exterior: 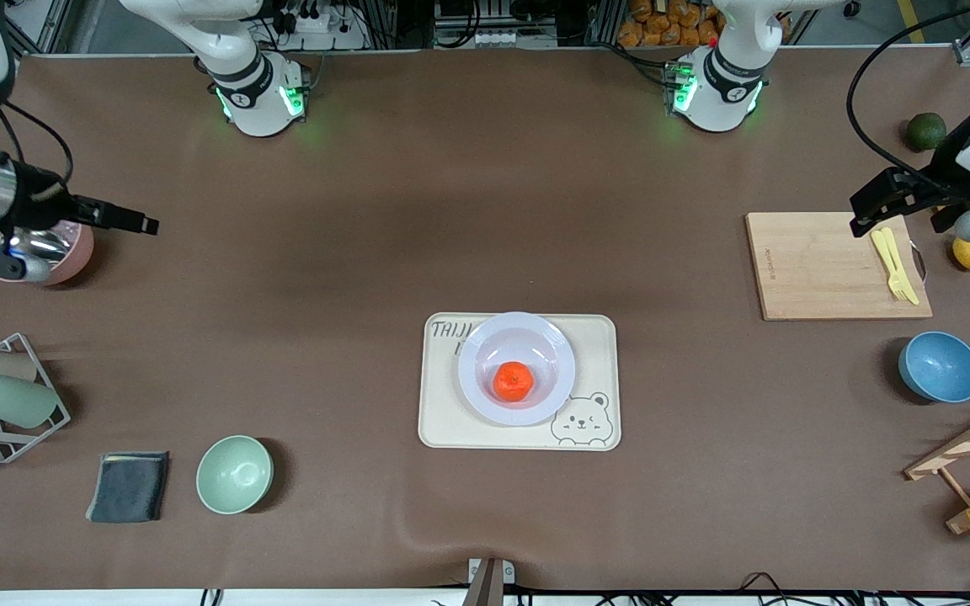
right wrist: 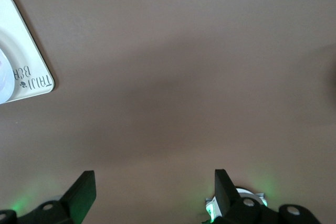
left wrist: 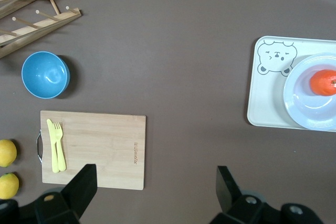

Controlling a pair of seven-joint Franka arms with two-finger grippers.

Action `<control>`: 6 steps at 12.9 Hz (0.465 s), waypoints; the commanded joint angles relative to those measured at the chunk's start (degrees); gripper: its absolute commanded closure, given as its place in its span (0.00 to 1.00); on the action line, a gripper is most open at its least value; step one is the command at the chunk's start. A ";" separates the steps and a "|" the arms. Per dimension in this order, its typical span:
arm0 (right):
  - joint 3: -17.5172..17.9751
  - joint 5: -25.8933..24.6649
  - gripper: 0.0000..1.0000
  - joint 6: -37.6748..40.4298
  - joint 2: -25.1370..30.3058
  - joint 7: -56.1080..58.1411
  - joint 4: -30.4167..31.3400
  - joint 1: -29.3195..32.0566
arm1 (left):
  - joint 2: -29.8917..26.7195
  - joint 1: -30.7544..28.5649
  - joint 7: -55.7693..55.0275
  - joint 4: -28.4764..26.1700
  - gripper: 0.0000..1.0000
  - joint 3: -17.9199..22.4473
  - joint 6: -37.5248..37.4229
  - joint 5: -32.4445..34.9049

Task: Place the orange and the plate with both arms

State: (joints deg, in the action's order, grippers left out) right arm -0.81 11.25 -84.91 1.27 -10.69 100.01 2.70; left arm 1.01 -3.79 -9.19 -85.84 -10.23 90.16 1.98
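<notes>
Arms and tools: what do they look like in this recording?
Both arms are white with black joint bands and green lights at the bases. The left tool and right tool are black with flat, blocky fingers; a black cable loops above the left one.

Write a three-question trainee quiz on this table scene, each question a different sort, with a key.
1. True or false: the orange lies in the plate.
2. The plate rests on: A) the cutting board B) the bear tray C) bare table.
3. Fill in: the left gripper and right gripper both have ____ fingers.

Key: 1 true; 2 B; 3 open.
</notes>
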 commanded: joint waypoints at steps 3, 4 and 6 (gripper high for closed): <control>1.69 -2.37 0.00 -0.25 2.25 0.58 -3.58 1.26 | -0.74 -0.51 1.19 0.23 0.00 0.12 0.19 0.57; 1.69 -2.37 0.00 -0.43 1.90 0.58 -4.73 1.08 | -0.74 -0.51 1.19 0.23 0.00 0.12 0.28 0.48; 1.69 -2.37 0.00 -2.00 1.72 0.58 -5.00 0.91 | -0.74 -0.51 1.19 0.24 0.00 0.03 0.19 0.48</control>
State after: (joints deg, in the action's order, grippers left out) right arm -0.19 10.05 -86.25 3.82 -10.67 96.61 2.73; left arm 0.90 -4.13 -9.09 -85.58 -10.04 90.16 1.98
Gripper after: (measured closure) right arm 0.000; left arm 0.000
